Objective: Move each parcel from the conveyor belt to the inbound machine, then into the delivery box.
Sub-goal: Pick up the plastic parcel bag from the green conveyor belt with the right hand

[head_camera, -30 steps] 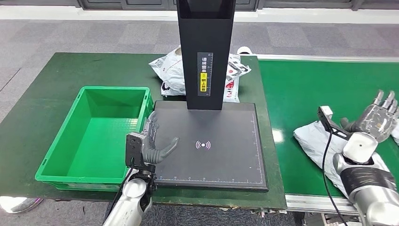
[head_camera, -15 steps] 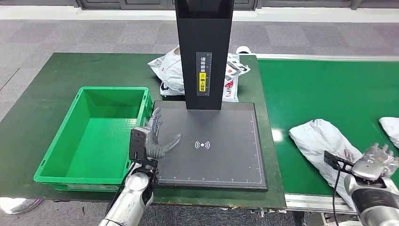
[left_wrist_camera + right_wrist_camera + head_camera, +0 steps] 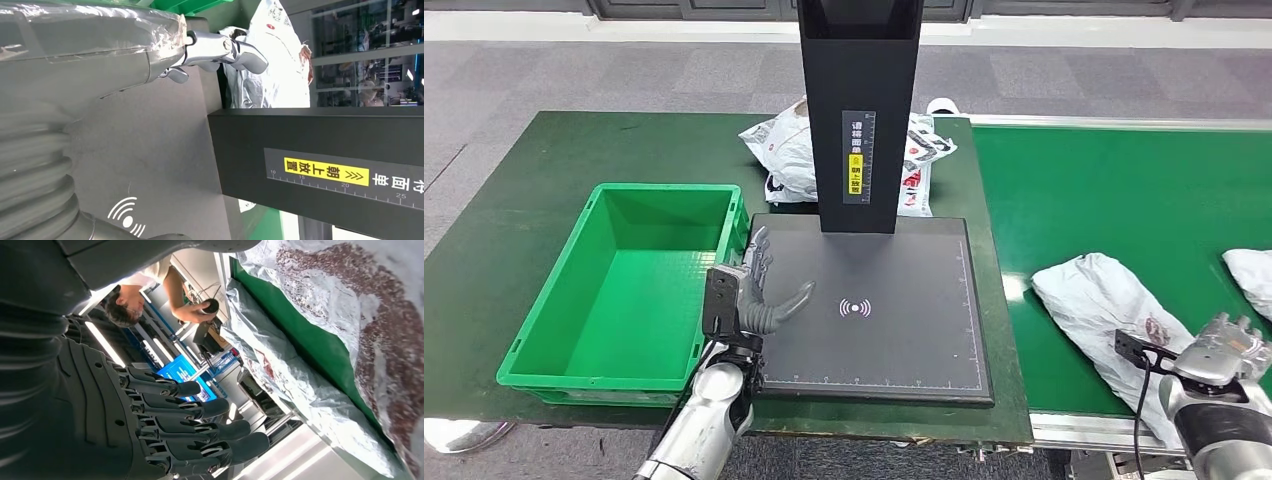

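Note:
A crumpled white-grey parcel point(image 3: 1100, 298) lies on the green conveyor belt point(image 3: 1114, 190), seen close up as parcel point(image 3: 350, 325) in the right wrist view. My right hand point(image 3: 1228, 346) hovers low at the belt's near edge, just beside that parcel's near end, its fingers point(image 3: 200, 412) stretched out with nothing in them. My left hand point(image 3: 759, 291) is open above the left side of the black inbound machine plate point(image 3: 894, 330), holding nothing; one of its fingers point(image 3: 225, 50) shows in the left wrist view. The green delivery box point(image 3: 624, 290) stands empty to the left of the plate.
The machine's black column point(image 3: 861, 110) rises from the plate's far edge. Two white parcels point(image 3: 786, 150) lie behind it on the table. Another parcel point(image 3: 1250, 270) enters at the belt's right edge. A person point(image 3: 150, 297) stands in the background of the right wrist view.
My right hand has dropped from raised above the parcel down to the belt's near edge. The parcel has slid slightly left on the belt. My left hand has edged a little forward.

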